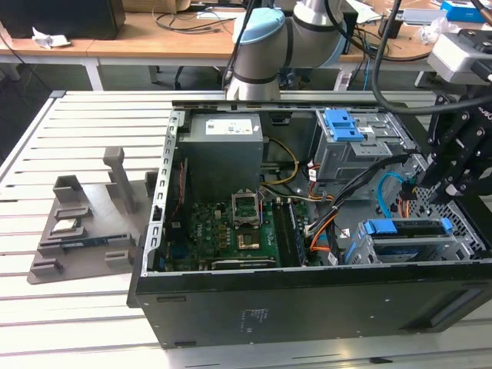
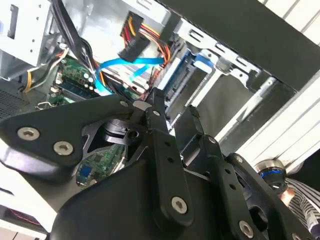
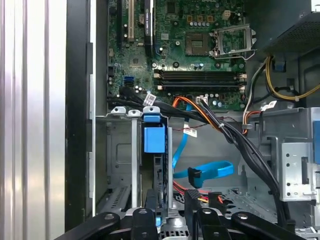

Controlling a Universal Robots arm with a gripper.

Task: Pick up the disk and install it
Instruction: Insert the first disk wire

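The disk (image 1: 407,229), a silver drive in a bright blue carrier, stands on edge in the metal drive cage at the open computer case's corner, toward the exterior view's right. Its blue carrier tab (image 3: 154,137) sticks up from the cage slot in the first wrist view. My gripper (image 1: 446,192) hovers just above the disk's end toward the exterior view's right. In both wrist views the black fingers (image 3: 192,202) stand apart, with the disk's top edge (image 2: 199,61) farther off between them. The gripper (image 2: 174,112) is open and holds nothing.
Close beside the cage run a blue flat cable (image 3: 210,170) and a bundle of black and orange wires (image 3: 235,135). The motherboard (image 1: 238,227), grey power supply box (image 1: 223,146) and blue ribbed latch (image 1: 344,123) fill the case. A grey fixture (image 1: 84,223) lies on the slatted table.
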